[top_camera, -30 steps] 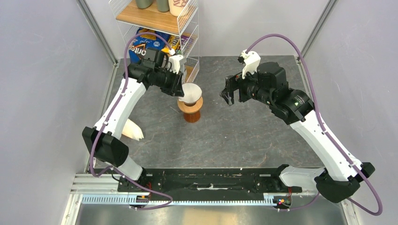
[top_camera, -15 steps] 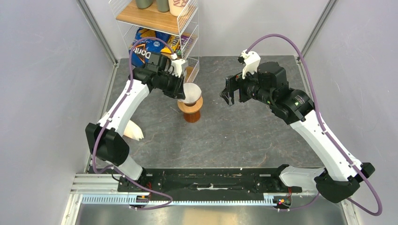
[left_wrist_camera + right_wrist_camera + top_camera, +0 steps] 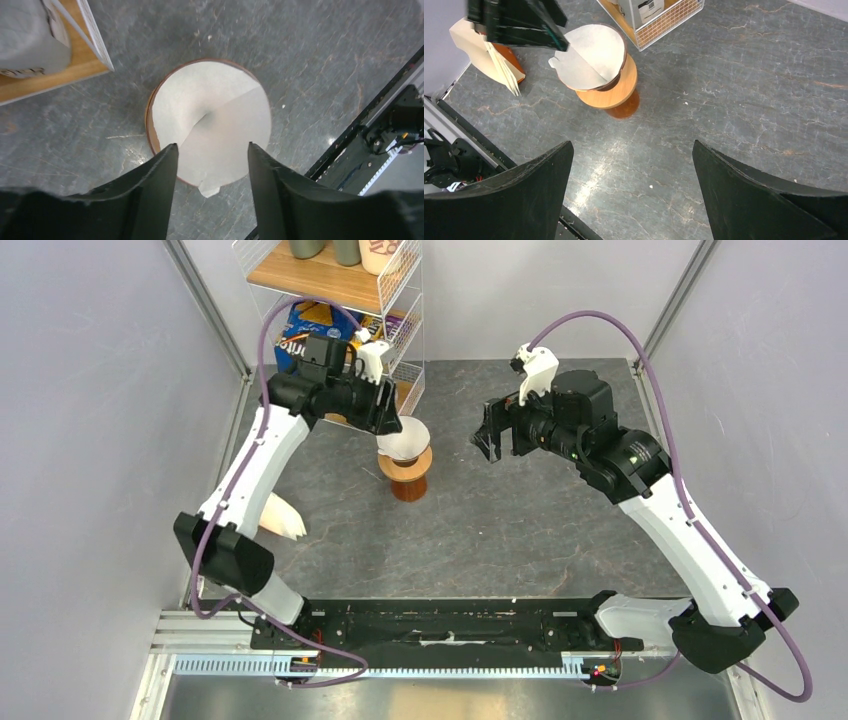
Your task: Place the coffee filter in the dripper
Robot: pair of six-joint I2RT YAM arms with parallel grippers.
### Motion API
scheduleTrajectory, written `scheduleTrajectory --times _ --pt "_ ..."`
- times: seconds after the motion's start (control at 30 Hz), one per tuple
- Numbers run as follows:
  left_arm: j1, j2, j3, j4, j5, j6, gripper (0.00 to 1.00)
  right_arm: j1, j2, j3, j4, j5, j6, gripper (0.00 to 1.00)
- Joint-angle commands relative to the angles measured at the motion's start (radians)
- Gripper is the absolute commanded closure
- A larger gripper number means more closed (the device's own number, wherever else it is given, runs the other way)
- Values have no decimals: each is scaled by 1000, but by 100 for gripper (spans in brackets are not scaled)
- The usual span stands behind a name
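Note:
The white coffee filter [image 3: 215,125] sits opened out inside the orange-brown dripper [image 3: 407,478], with a small tab hanging over the near rim. The dripper's rim [image 3: 148,120] shows only as a thin brown arc around the paper. My left gripper [image 3: 211,146] hovers just above the filter's edge, open, with nothing between its fingers. In the right wrist view the filter [image 3: 589,55] lines the dripper [image 3: 611,95], and the left gripper's fingers [image 3: 514,22] hang beside it. My right gripper [image 3: 487,440] is wide open and empty, to the right of the dripper.
A pile of stacked filters [image 3: 280,515] lies at the table's left, beside the left arm. A wire shelf rack [image 3: 340,300] with a wooden shelf and snack bags stands just behind the dripper. A black rail [image 3: 450,625] runs along the near edge.
The left gripper's jaws have opened and let go of the filter, which now rests in the dripper. The left wrist has lifted slightly. The right arm has barely moved.

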Motion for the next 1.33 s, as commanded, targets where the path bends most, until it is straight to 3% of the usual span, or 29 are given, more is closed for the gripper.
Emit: scheduleTrajectory --times 0.0,0.13,0.33,0.47,0.67,0.97,1.1,1.3 --pt "-3 -109 100 -16 -25 -1 33 -24 -17 0 62 -4 -10 3" --pt "-3 -156 145 -60 -73 10 20 -56 -13 0 98 13 -11 3" --pt "18 -210 194 -187 -206 7 11 -155 -48 -37 109 41 30 3" --pt "39 -309 95 -221 -231 8 9 -230 -105 -116 109 46 49 3" --pt "59 -457 -174 -249 -334 -60 7 -312 -216 -272 73 49 46 3" --pt "60 -591 -473 -153 -509 -143 6 -341 -325 -457 28 31 -17 3" --pt "60 -617 -547 -85 -553 -140 6 -344 -357 -502 27 22 -32 3" --pt "59 -632 -544 -36 -545 -127 5 -350 -362 -515 29 10 -44 3"
